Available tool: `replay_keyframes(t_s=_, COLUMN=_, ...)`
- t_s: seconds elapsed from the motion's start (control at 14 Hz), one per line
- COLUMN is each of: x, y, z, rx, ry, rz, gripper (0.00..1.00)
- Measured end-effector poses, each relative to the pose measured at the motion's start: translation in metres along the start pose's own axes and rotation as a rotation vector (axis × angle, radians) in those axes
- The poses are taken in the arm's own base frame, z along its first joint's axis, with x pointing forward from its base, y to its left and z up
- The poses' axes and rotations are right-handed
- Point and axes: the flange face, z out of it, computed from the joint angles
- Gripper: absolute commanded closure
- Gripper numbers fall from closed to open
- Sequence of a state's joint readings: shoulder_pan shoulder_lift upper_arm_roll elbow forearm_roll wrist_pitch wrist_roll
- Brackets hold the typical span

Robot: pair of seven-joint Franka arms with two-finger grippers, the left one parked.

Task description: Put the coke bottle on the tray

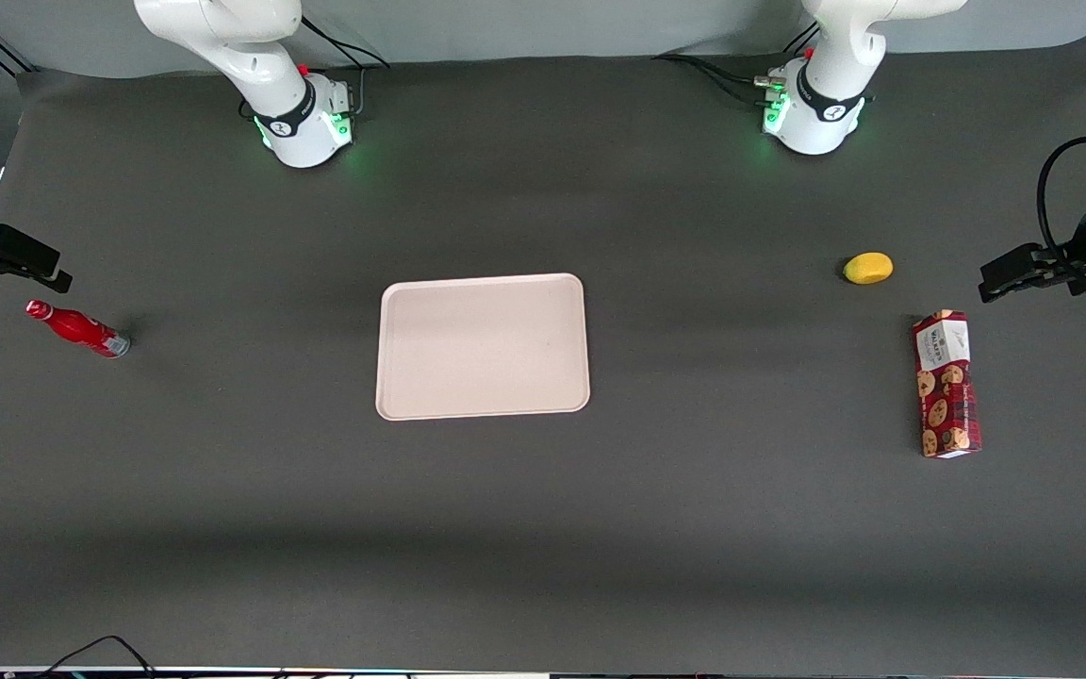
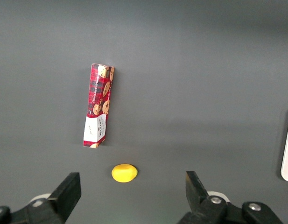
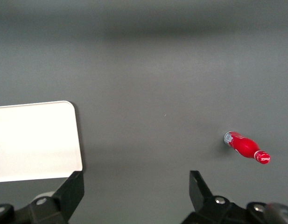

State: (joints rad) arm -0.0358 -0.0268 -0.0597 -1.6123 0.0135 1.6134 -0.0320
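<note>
The coke bottle point(image 1: 78, 328) is small, slim and red with a red cap and silvery base. It stands upright on the dark table at the working arm's end; it also shows in the right wrist view point(image 3: 246, 147). The tray point(image 1: 483, 345) is a large pale pinkish-beige rectangle lying flat at the table's middle; one corner of it shows in the right wrist view point(image 3: 36, 140). My right gripper point(image 1: 29, 267) hangs open and empty above the table, close to the bottle and a little farther from the front camera. In the wrist view the gripper point(image 3: 136, 189) holds nothing.
A red cookie box point(image 1: 946, 384) lies toward the parked arm's end of the table, with a yellow lemon point(image 1: 868, 268) a little farther from the front camera. Both show in the left wrist view, the box point(image 2: 98, 105) and the lemon point(image 2: 124, 172).
</note>
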Motion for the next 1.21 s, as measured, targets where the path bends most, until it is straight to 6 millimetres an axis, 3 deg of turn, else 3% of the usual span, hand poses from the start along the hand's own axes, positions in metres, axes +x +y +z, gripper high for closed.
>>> replay_keyframes(t_s=0.86, x=-0.002, y=0.002, z=0.016, rx=-0.028, ry=-0.039, rz=-0.003, gripper=0.00)
replay_keyframes(t_s=1.07, x=-0.005, y=0.013, z=0.028, rx=-0.069, ry=-0.066, rz=0.001, gripper=0.00)
replay_keyframes(t_s=1.21, x=-0.010, y=0.033, z=0.037, rx=-0.091, ry=-0.088, rz=-0.017, gripper=0.00)
